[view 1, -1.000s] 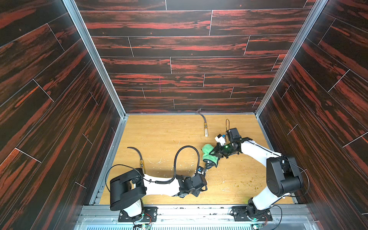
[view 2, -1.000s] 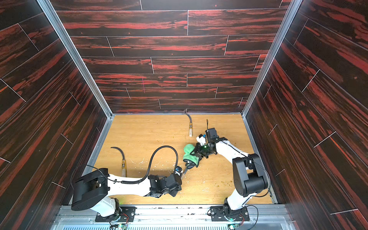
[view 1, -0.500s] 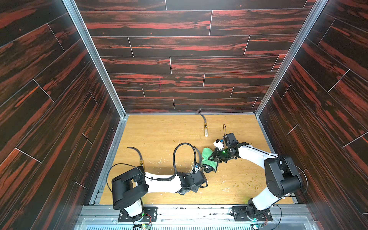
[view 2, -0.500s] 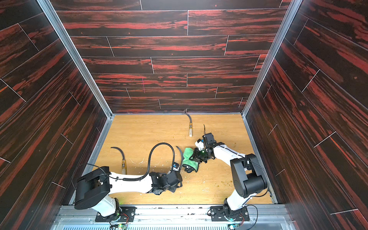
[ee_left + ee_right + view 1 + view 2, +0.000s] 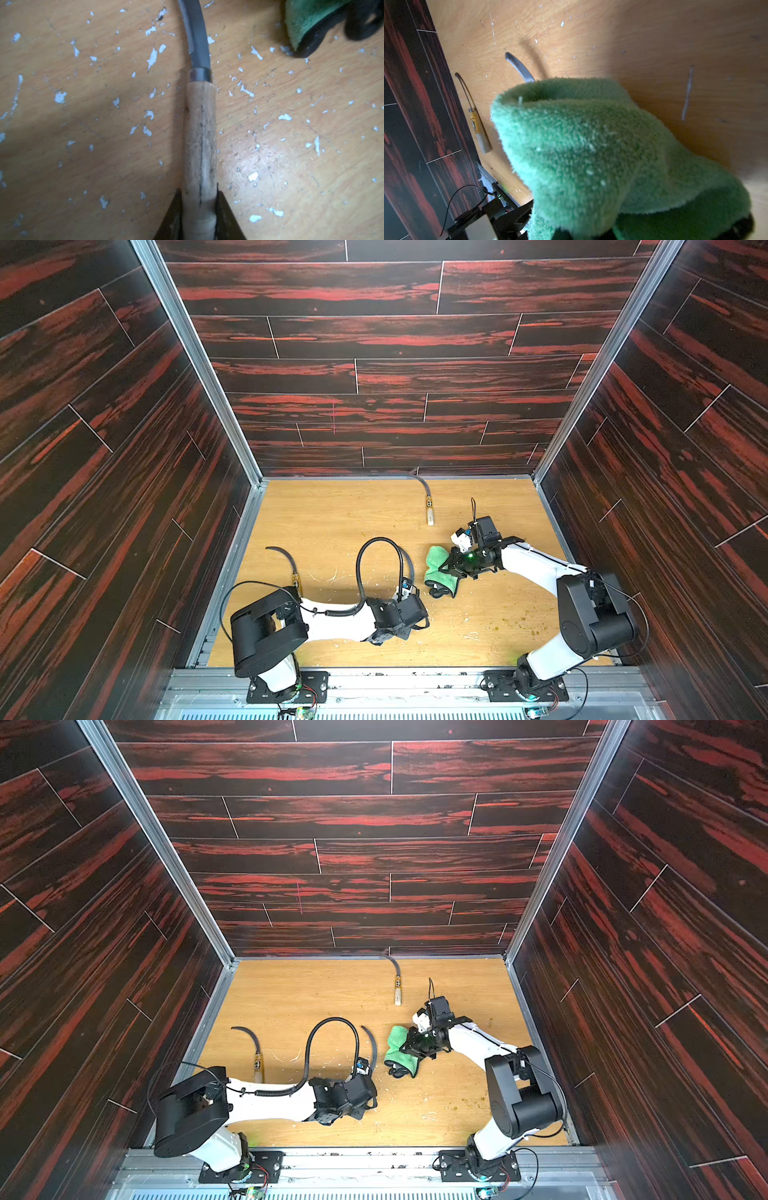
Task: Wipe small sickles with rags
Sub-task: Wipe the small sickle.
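**Wood floor: blade now out of the rag**

Dark, red-streaked walls box in the pale floor, and both arms reach across it toward the middle. Over the last second the left arm has drawn back toward its own side, while the right arm has shifted only a little. A second ago the blade ran up into the cloth. Now a strip of bare floor shows between them in both top views, and the left wrist view has the rag off in a corner, apart from the steel.

The rag is light green and fluffy with dark edging. It hangs bunched from the right gripper, whose jaws are pinched tight on it, and its dark-edged end appears to rest on the floor. The held sickle sits low over the boards, and whether it touches them cannot be told. Its pale handle is clamped near the butt in the left gripper, jaws narrow around the wood, and the blade curves away toward the back wall.

Two more lie untouched. The far sickle is near the back wall, and the side sickle is beside the left arm.

By this reading, one pass along the blade has just ended. Whether another stroke is needed cannot be judged, as the steel's surface is too small to read. White chips fleck the floor.
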You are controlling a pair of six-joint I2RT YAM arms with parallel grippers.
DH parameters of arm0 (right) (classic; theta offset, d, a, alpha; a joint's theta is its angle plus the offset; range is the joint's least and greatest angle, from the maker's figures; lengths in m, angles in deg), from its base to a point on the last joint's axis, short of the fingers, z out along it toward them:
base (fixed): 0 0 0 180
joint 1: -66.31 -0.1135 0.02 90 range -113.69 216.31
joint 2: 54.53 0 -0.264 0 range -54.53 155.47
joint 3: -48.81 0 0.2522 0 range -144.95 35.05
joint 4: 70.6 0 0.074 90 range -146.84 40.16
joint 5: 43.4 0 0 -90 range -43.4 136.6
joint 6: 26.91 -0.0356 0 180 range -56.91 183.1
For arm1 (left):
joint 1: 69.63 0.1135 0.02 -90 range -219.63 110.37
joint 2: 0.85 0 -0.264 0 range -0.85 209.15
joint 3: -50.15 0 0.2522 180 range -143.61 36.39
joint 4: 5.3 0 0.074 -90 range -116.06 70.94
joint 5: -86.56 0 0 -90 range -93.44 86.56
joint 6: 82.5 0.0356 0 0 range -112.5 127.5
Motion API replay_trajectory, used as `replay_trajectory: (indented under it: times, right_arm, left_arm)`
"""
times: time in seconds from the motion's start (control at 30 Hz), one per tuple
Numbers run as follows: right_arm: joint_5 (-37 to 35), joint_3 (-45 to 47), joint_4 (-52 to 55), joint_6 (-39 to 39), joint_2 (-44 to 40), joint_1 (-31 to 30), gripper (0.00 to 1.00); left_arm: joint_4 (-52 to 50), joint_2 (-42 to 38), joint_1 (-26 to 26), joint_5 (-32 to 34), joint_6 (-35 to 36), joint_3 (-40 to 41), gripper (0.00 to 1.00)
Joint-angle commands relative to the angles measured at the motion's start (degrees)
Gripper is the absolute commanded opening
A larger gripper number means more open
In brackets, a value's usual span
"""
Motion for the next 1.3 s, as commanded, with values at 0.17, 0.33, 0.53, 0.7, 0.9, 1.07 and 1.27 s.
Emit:
replay_trajectory:
  times: [0.17, 0.33, 0.53, 0.7, 0.9, 1.07, 1.27]
  right_arm:
    - [-2.03, -2.61, 3.43, 1.96, -4.93, 0.15, 0.00]
    - [-1.87, -2.95, 3.76, 2.24, -5.42, 0.18, 0.00]
    - [-2.10, -3.14, 4.57, 2.72, -6.05, 0.50, 0.00]
    - [-2.56, -3.23, 5.44, 3.21, -6.85, 0.91, 0.00]
    - [-2.90, -3.32, 6.04, 3.70, -7.64, 1.60, 0.00]
    - [-2.82, -2.82, 5.47, 4.08, -8.05, 1.78, 0.00]
    - [-1.68, -0.53, 4.32, 3.27, -10.19, 3.09, 0.00]
  left_arm:
    - [0.60, 1.53, 1.81, -3.09, 0.63, -1.90, 0.25]
    - [-0.92, 1.65, 2.77, -3.31, 1.47, -3.50, 0.34]
    - [-2.24, 2.83, 4.21, -4.09, 2.63, -5.71, 0.38]
    - [-1.70, 4.98, 4.93, -6.76, 3.39, -6.45, 0.34]
    - [-1.37, 6.20, 4.93, -8.76, 2.59, -6.13, 0.23]
    - [-0.96, 6.20, 4.93, -9.24, 1.80, -5.83, 0.00]
    - [1.24, 3.75, 4.93, -6.56, 1.63, -6.90, 0.00]
